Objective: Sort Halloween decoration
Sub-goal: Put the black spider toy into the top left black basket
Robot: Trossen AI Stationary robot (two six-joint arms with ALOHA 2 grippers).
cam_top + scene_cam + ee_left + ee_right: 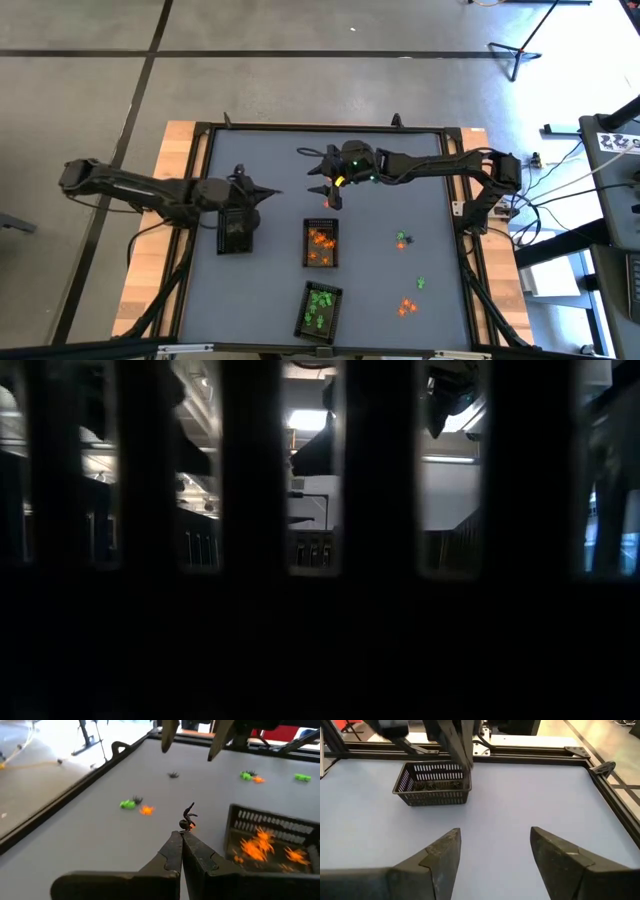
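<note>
Jaws spread wide and empty on the right gripper (327, 187), pinched on a black trinket (188, 817) on the left gripper (268, 192), sorting looks well along: orange tray (321, 245) and green tray (319, 309) filled, loose trinkets (402, 240) still scattered on the table (400, 180).

three dark trays (233, 232) sit on the table, one with orange trinkets (320, 247), one with green trinkets (320, 308) (too small to count); two arms; three loose clusters (402, 239).
</note>
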